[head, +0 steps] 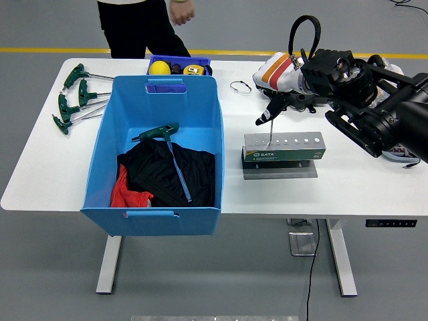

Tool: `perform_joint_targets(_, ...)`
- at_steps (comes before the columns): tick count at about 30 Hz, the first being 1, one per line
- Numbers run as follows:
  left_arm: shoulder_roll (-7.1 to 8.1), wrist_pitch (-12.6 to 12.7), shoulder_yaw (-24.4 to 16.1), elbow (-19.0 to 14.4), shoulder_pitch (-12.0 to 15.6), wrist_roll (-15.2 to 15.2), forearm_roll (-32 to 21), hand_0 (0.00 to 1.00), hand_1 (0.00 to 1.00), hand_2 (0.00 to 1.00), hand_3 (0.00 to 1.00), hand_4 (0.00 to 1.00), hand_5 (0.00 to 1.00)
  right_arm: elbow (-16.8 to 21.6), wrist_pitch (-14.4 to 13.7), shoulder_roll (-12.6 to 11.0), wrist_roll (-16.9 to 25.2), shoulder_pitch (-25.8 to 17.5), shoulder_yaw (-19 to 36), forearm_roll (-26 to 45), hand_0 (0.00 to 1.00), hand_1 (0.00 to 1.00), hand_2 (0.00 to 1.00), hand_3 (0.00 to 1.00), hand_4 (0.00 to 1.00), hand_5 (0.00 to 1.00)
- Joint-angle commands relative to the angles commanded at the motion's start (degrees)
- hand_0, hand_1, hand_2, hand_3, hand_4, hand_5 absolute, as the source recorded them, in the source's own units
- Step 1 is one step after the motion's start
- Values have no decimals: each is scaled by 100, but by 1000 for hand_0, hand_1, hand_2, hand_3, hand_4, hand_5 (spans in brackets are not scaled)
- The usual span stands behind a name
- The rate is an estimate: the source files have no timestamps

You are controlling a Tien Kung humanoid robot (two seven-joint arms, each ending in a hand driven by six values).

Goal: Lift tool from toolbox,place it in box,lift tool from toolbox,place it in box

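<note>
My right hand (273, 112), in a white glove with red and orange bands, is shut on a T-handle hex key (270, 128). The key's thin shaft hangs straight down, with its tip at the top of the grey tool holder (294, 148), near its left end. The big blue box (104, 144) stands left of the holder. It holds black and red cloth (164, 175) and one green T-handle key (156, 132). The left arm is not in view.
Several green T-handle keys (72, 100) lie at the table's far left. A small blue tray (179, 65) with a yellow ball stands behind the box. A wire ring (241, 85) lies near it. A person (137, 23) stands at the far left side.
</note>
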Motion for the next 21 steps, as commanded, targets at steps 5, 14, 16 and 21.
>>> perform_joint_targets(5,14,-9,-6,0,-1,2,18,530,475,481,673,728,645,10,-207,-50,-108,74,-256,462,118,59,108,100,998,727)
perform_joint_targets(14,15,4,-287,0,1,60,349,529,468,478,667,722,641,221,-988,-98,-334,118,-865,1426,56,5,59,47,990,738)
perform_joint_targets(16,16,4,-290,0,0,60,357,529,468,478,667,722,641,302,-1045,-115,-351,131,-796,1446,56,5,59,47,990,738)
perform_joint_targets(21,26,-5,-344,0,0,80,441,526,467,478,663,721,643,558,-1074,-143,-436,218,-380,1287,37,2,35,32,984,738)
